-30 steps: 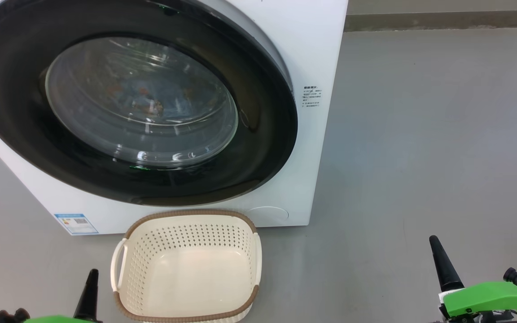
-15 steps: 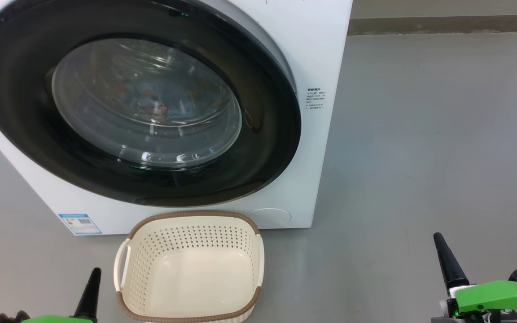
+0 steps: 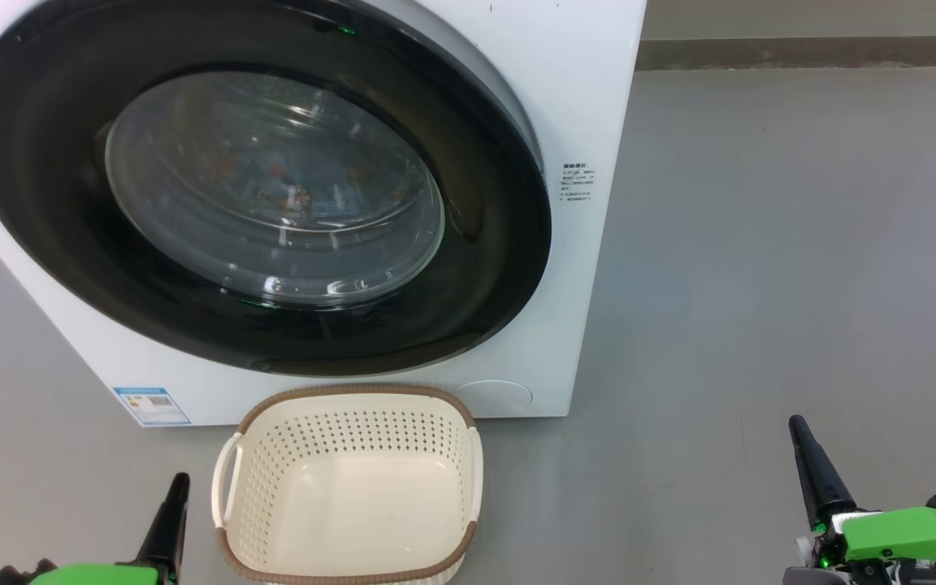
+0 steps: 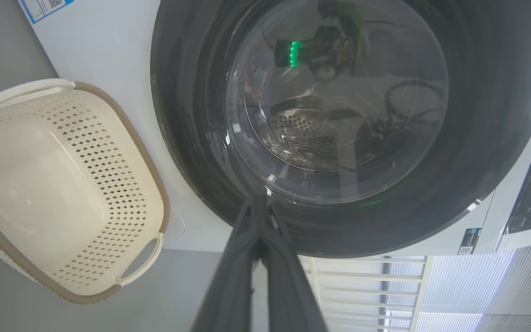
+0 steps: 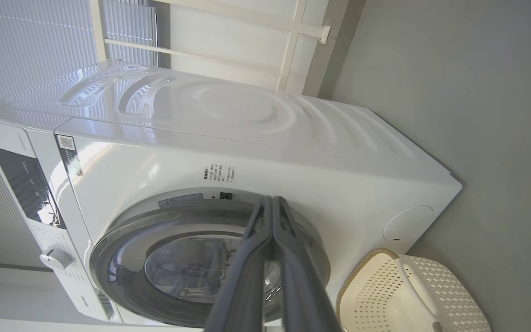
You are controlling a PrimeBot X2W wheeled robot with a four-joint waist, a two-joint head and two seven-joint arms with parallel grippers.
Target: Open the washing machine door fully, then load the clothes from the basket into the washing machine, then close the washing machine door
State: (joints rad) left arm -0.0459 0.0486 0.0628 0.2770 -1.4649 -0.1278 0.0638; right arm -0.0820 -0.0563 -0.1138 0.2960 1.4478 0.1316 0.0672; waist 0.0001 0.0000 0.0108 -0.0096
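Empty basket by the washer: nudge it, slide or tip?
Likely slides: the basket is empty perforated plastic, probably light, on smooth floor. Wide and low, so tipping seems unlikely. Thin walls may flex if pinched.

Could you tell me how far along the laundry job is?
Apparently finished: the washing machine door looks shut, the clothes show through it, the basket is empty. Nothing in hand: left hand and right hand are shut, empty. Nothing visibly left.
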